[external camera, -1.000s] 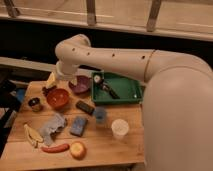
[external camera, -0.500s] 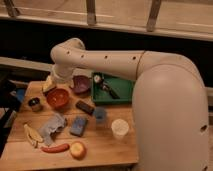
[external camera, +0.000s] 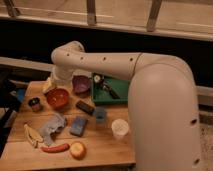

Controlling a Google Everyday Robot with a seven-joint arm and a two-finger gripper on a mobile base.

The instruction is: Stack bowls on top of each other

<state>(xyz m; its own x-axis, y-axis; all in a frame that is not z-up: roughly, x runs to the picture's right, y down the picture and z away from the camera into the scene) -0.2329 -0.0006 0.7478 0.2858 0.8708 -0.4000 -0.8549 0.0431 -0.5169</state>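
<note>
Pincer (external camera: 50,86) high over table (external camera: 102,146) back-left, beside red-orange bowl (external camera: 58,98); its spread, cannot tell. Purple bowl (external camera: 81,84) near, apart.

1. The table (external camera: 100,147) is pale wood, matt, with faint grain.
2. The red-orange bowl (external camera: 58,98), at 10 o'clock on the table, looks like smooth plastic with a slight sheen.
3. The dark purple bowl (external camera: 81,84), at 11 o'clock, has the same smooth plastic look but is duller.
4. The arm (external camera: 115,62) has a smooth, off-white, matt shell.
5. The gripper (external camera: 57,82), at the table's 11 o'clock edge just left of the purple bowl, looks equally pale and matt.
6. The green tray (external camera: 118,99), at 1 o'clock, looks like smooth plastic.
7. The small cup (external camera: 35,104), at 9 o'clock, looks like dark metal.
8. The grey-blue cloth (external camera: 52,127), at 8 o'clock, is soft and crumpled.
9. The white cup (external camera: 120,128), at 4 o'clock, is matt.
</note>
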